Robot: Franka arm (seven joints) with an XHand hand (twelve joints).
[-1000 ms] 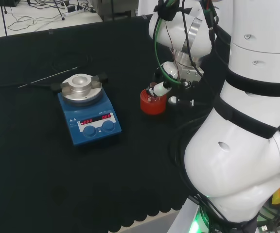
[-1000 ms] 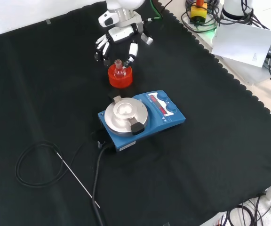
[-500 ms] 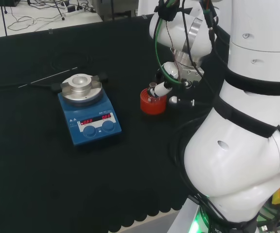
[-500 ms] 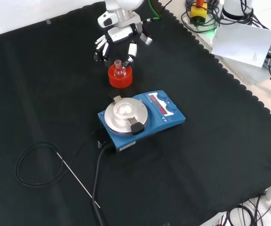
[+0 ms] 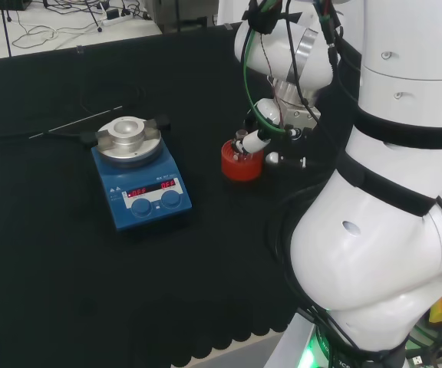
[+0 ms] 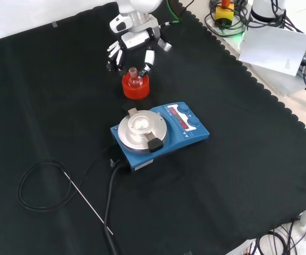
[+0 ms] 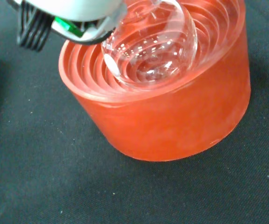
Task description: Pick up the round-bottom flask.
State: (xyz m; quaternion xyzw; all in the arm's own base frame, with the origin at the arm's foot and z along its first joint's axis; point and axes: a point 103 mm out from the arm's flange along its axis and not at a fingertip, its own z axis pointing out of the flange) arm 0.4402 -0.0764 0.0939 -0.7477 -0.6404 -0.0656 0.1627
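Nearest the front camera, a thin metal rod (image 6: 88, 204) is lying on the black cloth (image 6: 238, 175) beside a looped black cable (image 6: 36, 186). Farther up in that view, a blue stirrer plate (image 6: 160, 133) is sitting with its round metal top facing up and two blue knobs on its sloped panel; in the head view the same stirrer plate (image 5: 141, 181) is standing to the left of the red ring. Just beyond the stirrer plate in the front view, the red ribbed ring (image 6: 135, 86) is resting on the cloth, and the round-bottom flask (image 6: 134, 78) is sitting upright in it with its short neck pointing up. The wrist view is showing the clear bulb of the flask (image 7: 153, 44) nested against the stepped ribs inside the red ring (image 7: 172, 116). Beyond the ring, the hand (image 6: 134, 42) is hanging over the flask with its fingers (image 6: 149, 57) pointing down, spread and relaxed, on either side of the neck and not closing on it; I cannot tell whether any fingertip is touching the glass. In the head view the hand (image 5: 271, 134) is reaching in from the right, with one finger (image 5: 252, 142) lying over the ring's top by the flask's mouth.
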